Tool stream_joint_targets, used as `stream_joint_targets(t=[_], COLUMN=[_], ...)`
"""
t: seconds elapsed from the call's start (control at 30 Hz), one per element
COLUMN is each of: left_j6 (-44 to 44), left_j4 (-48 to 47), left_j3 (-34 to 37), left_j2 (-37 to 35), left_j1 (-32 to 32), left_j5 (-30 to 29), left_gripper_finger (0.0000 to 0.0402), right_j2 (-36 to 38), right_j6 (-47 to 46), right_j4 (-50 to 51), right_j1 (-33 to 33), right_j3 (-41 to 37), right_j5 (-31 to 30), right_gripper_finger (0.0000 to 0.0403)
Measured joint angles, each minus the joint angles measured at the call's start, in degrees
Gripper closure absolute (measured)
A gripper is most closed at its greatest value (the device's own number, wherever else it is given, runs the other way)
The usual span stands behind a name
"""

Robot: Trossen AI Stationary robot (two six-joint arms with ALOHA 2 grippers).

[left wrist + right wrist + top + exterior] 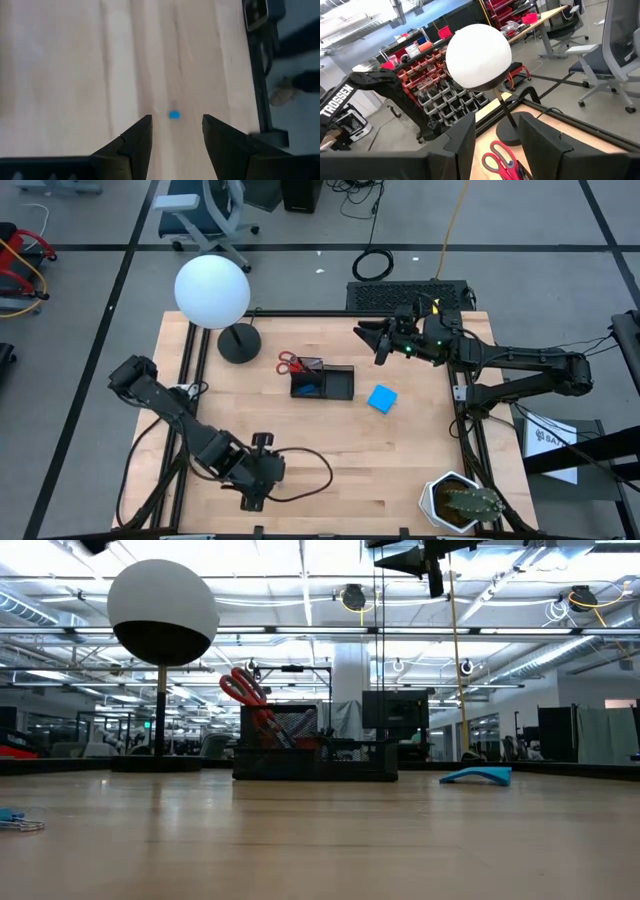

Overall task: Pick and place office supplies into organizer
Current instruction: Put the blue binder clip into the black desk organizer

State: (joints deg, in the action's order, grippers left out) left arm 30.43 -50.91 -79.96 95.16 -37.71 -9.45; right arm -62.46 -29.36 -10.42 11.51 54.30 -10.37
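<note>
I find the left gripper (174,142) well above the near-left part of the pale wooden table (330,470), its two dark fingers parted with a clear gap and nothing between them; in the left wrist view a small bright blue binder clip (173,115) lies on the wood just ahead of the gap, untouched. I judge that clip light, stiff and low-lying, so it should be pinched across its short sides with the fingertips brought almost to the wood; it may skid if nudged. The right gripper (383,340) hangs high over the far-right part of the table, fingers moderately parted and empty, well apart from any supply. The small black compartmented desk organizer (322,382) stands near the table's middle, with the red-handled scissors (291,363) already upright in its left section, handles above the rim. The bright blue square pad (382,399) lies flat just to the organizer's right, one edge curling up in the low view; I judge it thin and flexible, best taken at that raised edge. A white globe lamp (212,292) stands at the far left.
</note>
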Motion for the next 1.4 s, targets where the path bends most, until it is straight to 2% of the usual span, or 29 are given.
stream_joint_targets(t=[0.27,0.67,0.9,1.4], left_j6=[0.04,2.56,2.81,2.87], left_j4=[-0.04,1.28,1.52,2.68], left_j3=[0.02,0.02,0.02,0.02], left_j2=[4.37,11.82,14.94,15.41], left_j1=[-1.57,-0.18,0.08,0.94], left_j5=[1.96,4.06,6.24,2.98], left_gripper_finger=[0.0224,0.0224,0.0224,0.0225], right_j2=[0.0,0.0,0.0,0.0], right_j6=[-1.49,-0.93,0.02,0.02], right_j4=[1.26,2.61,2.64,2.6], right_j1=[-0.35,-0.35,-0.35,-0.37], right_j3=[0.02,0.02,0.02,0.04], right_j5=[0.11,0.2,3.3,6.03], right_gripper_finger=[0.0261,0.0261,0.0261,0.0261])
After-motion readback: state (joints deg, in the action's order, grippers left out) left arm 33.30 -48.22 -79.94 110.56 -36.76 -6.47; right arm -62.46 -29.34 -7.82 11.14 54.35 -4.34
